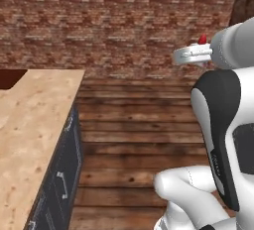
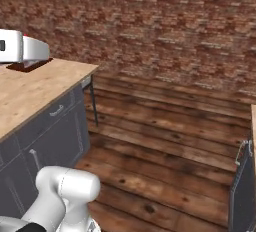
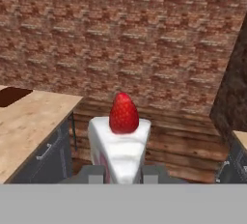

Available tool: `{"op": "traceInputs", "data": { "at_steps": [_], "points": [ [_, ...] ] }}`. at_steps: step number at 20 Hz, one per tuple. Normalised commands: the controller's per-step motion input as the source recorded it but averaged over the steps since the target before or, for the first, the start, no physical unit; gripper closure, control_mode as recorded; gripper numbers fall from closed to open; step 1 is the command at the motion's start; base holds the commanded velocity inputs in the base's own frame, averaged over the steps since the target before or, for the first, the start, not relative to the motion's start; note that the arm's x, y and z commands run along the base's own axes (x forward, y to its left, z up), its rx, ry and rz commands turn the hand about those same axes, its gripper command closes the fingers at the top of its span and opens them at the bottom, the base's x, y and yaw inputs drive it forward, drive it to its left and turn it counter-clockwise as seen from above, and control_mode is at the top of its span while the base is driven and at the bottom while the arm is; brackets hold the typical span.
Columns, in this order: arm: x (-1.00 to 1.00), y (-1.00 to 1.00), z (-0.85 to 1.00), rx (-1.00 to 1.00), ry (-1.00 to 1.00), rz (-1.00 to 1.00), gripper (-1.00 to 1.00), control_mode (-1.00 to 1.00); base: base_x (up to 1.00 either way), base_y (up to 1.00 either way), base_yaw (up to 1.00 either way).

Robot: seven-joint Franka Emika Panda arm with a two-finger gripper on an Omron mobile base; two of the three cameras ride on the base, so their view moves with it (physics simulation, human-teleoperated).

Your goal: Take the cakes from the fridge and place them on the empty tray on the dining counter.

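1x white cake slice topped with a red strawberry [image 3: 120, 143]. 1x dark reddish-brown flat tray [image 3: 12, 95], at far corner of 1x wood-topped counter with grey cabinet fronts [image 2: 35, 98]. 1x second grey cabinet [image 2: 242, 186].

A rendered home kitchen with a rustic look. A red-brown brick wall [image 2: 160, 21] runs across the far side, above a floor of dark wooden planks [image 2: 165, 141]. On the left stands a counter with a light wood tabletop [image 1: 30, 140] over dark grey cabinet fronts [image 2: 47, 136] with pale bar handles [image 1: 62, 182]. Another grey cabinet front [image 2: 242, 186] stands at the right edge.
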Motion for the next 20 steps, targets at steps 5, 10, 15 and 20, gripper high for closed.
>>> {"op": "traceInputs", "data": {
  "at_steps": [5, 10, 15, 20],
  "points": [
    [0.0, 0.0, 0.0, 0.0, 0.0, 0.0, 1.0, 1.0, 1.0, -0.21, 0.09],
    [0.0, 0.0, 0.0, 0.0, 0.0, 0.0, 1.0, 1.0, 1.0, -0.22, 0.1],
    [0.0, 0.0, 0.0, 0.0, 0.0, 0.0, 1.0, 1.0, 1.0, -0.22, 0.14],
    [0.0, 0.0, 0.0, 0.0, 0.0, 0.0, 1.0, 1.0, 1.0, -0.15, 0.24]
  ]
}}
